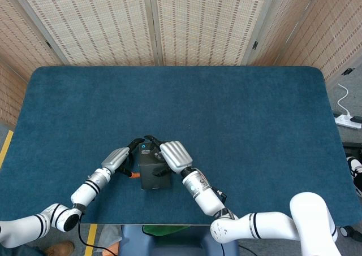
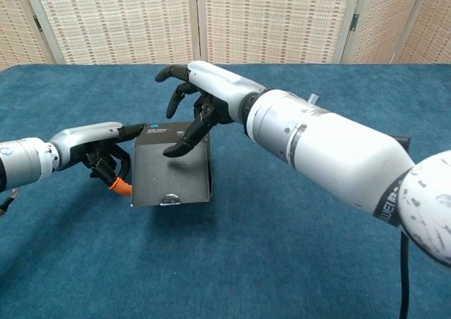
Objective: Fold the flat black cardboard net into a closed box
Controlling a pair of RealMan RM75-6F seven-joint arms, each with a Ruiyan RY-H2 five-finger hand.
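One black cardboard box [image 2: 171,171], folded shut. Two robot hands: the left hand [image 2: 106,150] and the right hand [image 2: 201,94]. One blue-covered table [image 1: 237,115]. Several woven screen panels [image 1: 198,24]. One white power strip [image 1: 346,120].

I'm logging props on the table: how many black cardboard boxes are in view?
1. The black box sits near the table's front edge, between the left hand at its side and the right hand hovering over it. No other shows.
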